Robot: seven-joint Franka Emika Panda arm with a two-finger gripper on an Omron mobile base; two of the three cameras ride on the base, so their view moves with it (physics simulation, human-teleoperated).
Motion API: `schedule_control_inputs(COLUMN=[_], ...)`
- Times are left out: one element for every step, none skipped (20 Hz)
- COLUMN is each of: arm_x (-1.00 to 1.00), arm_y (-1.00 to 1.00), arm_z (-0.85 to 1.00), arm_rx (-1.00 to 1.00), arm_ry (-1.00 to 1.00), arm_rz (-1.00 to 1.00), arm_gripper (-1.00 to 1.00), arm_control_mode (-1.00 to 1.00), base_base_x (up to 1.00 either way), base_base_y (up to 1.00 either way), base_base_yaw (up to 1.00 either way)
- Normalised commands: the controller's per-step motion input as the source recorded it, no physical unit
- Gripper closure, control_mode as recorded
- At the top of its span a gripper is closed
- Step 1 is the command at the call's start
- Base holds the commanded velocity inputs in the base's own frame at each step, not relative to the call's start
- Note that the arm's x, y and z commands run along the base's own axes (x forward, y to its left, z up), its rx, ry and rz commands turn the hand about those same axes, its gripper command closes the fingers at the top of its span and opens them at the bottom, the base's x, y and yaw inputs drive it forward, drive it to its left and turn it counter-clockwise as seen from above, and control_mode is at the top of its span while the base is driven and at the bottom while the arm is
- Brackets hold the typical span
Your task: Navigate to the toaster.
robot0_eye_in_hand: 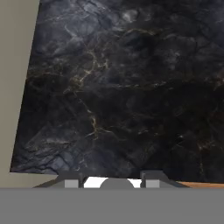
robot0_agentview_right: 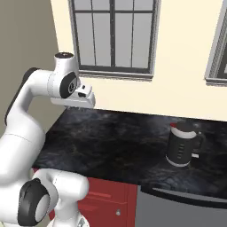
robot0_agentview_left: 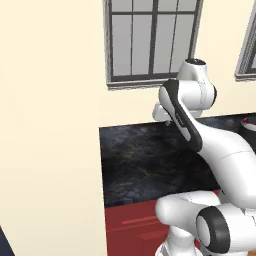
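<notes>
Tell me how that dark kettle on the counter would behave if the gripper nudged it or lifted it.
The kettle stands upright on a broad base, so a low nudge would probably slide it along the dark marble counter rather than tip it. It looks rigid, not floppy. Its side handle likely makes a lift lopsided. Whether it holds water, and so its weight, cannot be told.

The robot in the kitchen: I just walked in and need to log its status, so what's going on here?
The white arm is parked in front of a dark marble counter beneath a window, handling nothing. Its tool hangs above the counter's left end, pointing down at bare stone; whether its fingers are open or shut is hard to tell. A dark kettle stands to the right on the counter, above a grey appliance front. No toaster can be seen from here, so that goal looks not yet reached.
</notes>
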Motion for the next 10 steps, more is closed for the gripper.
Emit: schedule_control_inputs(arm_x=[-0.08,0.00,0.00,0.00,0.00,0.00,0.00,0.00,0.00,0.00], arm_y=[0.00,0.00,0.00,0.00,0.00,0.00,0.00,0.00,0.00,0.00], arm_z=[0.00,0.00,0.00,0.00,0.00,0.00,0.00,0.00,0.00,0.00], arm_rx=[0.00,0.00,0.00,0.00,0.00,0.00,0.00,0.00,0.00,0.00], arm_ry=[0.00,0.00,0.00,0.00,0.00,0.00,0.00,0.00,0.00,0.00], arm_rz=[0.00,0.00,0.00,0.00,0.00,0.00,0.00,0.00,0.00,0.00], arm_gripper=[-1.00,-1.00,-1.00,-1.00,-1.00,-1.00,-1.00,-1.00,-1.00,-1.00], arm_control_mode=[-1.00,1.00,1.00,1.00,1.00,1.00,1.00,1.00,1.00,1.00], base_base_x=[0.00,-0.29,-0.67,-0.74,-0.91,-1.00,-1.00,-1.00,-0.96,-0.75], base_base_y=[0.00,0.00,0.00,0.00,0.00,0.00,0.00,-0.01,-0.11,-0.06], base_base_yaw=[0.00,0.00,0.00,0.00,0.00,-0.02,-0.06,-0.16,-0.27,-0.38])
